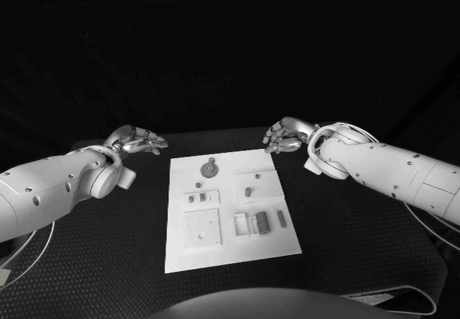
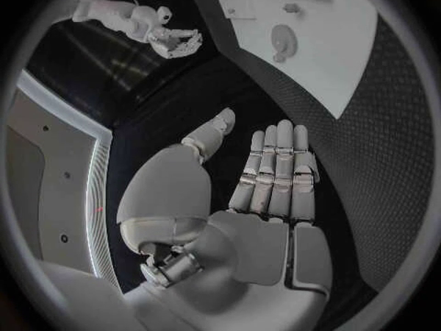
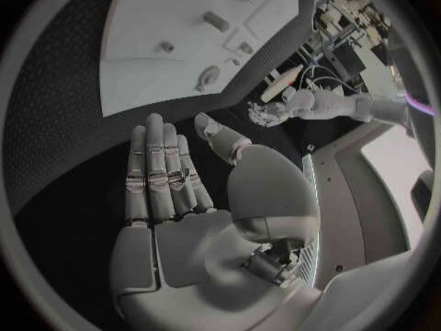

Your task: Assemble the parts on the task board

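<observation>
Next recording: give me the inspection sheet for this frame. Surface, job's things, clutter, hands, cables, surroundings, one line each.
Surface: black table, textured top.
Job's things: white task board lies in the middle of the table; a round part lies near its far edge, a small peg stands on a square plate, a block and a slim rod lie nearer the robot.
Clutter: nothing seen.
Hands: left hand and right hand sit off the board at its far corners, holding nothing, fingers straight in the wrist views.
Cables: a pale cable hangs at the table's left side, another at the right.
Surroundings: dark backdrop behind the table.
</observation>
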Robot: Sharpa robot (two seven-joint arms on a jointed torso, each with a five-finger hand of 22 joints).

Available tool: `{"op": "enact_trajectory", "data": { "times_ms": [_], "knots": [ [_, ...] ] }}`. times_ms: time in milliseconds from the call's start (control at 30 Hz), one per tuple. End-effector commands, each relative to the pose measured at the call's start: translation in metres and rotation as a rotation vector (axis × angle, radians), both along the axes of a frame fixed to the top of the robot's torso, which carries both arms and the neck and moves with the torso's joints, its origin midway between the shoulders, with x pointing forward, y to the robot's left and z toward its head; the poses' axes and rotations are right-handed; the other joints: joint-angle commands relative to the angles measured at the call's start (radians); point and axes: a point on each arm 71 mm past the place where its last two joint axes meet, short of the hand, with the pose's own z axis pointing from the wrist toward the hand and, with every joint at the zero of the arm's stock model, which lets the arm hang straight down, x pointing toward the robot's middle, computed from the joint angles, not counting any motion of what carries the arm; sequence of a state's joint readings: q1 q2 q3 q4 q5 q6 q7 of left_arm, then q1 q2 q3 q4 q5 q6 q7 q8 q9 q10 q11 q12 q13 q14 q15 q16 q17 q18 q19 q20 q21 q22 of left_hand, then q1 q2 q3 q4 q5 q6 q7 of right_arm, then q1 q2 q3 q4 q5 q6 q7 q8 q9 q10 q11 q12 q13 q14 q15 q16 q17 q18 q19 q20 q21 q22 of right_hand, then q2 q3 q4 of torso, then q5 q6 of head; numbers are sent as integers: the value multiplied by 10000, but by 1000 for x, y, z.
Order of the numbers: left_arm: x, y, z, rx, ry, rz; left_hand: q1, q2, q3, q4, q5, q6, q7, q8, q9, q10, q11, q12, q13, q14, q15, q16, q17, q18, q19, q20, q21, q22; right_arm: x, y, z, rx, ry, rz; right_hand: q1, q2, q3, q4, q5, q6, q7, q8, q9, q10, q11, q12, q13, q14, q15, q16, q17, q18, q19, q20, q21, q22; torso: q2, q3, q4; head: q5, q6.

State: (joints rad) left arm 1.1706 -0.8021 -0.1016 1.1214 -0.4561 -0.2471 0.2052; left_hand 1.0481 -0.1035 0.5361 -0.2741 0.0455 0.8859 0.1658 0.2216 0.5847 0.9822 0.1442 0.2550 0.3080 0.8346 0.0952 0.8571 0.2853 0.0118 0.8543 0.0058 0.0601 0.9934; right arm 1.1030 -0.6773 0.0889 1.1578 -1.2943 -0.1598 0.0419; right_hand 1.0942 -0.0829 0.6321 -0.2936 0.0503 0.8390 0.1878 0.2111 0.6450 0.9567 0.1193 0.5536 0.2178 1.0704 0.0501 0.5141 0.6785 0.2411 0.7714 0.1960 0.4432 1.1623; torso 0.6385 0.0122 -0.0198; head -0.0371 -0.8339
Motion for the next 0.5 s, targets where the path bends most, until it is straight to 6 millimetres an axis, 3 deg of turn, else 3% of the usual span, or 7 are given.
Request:
{"op": "enact_trajectory", "data": {
  "times_ms": [33, 133, 167, 267, 400, 500],
  "knots": [
    [-2, -11, 2, -1563, 226, -222, -111, 16, -41, -74, 17, -141, -7, 78, -3, -12, -7, -204, -176, 109, 59, -415, -56, -113, -61, 29, 16, -390, 0, 1, -3, -2472, -698, 399, 67, -97, -23, 20, -1, -10, 20, -3, -45, 167, -26, -85, -53, 171, -57, 21, 82, 207, 156, -36, 63, 24, -5, -24, 21, 44, 60],
    [-2, -18, 2, -1786, 246, -400, -108, 44, -95, -85, 39, -176, -10, 117, -8, 65, -21, -316, -290, 148, 99, -710, -60, -118, -116, 66, 19, -663, -1, 6, -8, -3024, -855, 639, 15, -201, 15, 29, -3, -55, 49, -51, -138, 221, 19, -419, -230, 286, -100, -23, 183, 207, 280, -74, 74, 36, -14, -31, 8, 120, 114],
    [-2, -21, 2, -1825, 240, -462, -109, 61, -108, -86, 44, -182, -18, 131, -9, 86, -33, -348, -322, 87, 126, -853, -77, -118, -170, 96, 14, -751, -2, 7, -9, -3146, -878, 689, 7, -212, 33, 33, 5, -43, 44, -49, -162, 250, 34, -559, -299, 424, -154, 22, 243, 207, 410, -114, 129, 58, -28, -36, 9, 206, 155],
    [-2, -28, 2, -1957, 223, -661, -101, 86, -148, -92, 45, -202, -34, 162, -14, 141, -56, -421, -399, -25, 192, -1164, -92, -112, -168, 122, 36, -928, -2, 10, -13, -3550, -984, 817, 18, -229, 57, 34, 3, -48, 30, -62, -229, 297, 39, -931, -478, 876, -309, 275, 460, 207, 880, -284, 347, 134, -54, -43, 16, 272, 235],
    [-3, -34, 3, -2101, 223, -827, -107, 118, -243, -95, 43, -234, -50, 206, -34, 212, -76, -536, -521, -27, 214, -1510, -38, -104, -122, 136, 44, -1173, -2, 13, -19, -4078, -1095, 946, -18, -242, 94, 33, -3, 61, -9, -9, -324, 602, -2, -1538, -747, 1193, -393, 490, 753, 207, 1322, -481, 478, 177, -85, -61, 53, 224, 355],
    [-3, -36, 3, -2167, 216, -867, -105, 125, -274, -96, 43, -242, -48, 221, -42, 234, -76, -572, -559, -20, 227, -1607, -7, -100, -108, 143, 46, -1247, -3, 14, -24, -4507, -1095, 1007, -9, -270, 82, 33, -2, 105, -27, 15, -371, 733, -28, -1811, -853, 1395, -433, 678, 930, 207, 1573, -581, 577, 224, -71, -55, 46, 224, 486]
  ]
}}
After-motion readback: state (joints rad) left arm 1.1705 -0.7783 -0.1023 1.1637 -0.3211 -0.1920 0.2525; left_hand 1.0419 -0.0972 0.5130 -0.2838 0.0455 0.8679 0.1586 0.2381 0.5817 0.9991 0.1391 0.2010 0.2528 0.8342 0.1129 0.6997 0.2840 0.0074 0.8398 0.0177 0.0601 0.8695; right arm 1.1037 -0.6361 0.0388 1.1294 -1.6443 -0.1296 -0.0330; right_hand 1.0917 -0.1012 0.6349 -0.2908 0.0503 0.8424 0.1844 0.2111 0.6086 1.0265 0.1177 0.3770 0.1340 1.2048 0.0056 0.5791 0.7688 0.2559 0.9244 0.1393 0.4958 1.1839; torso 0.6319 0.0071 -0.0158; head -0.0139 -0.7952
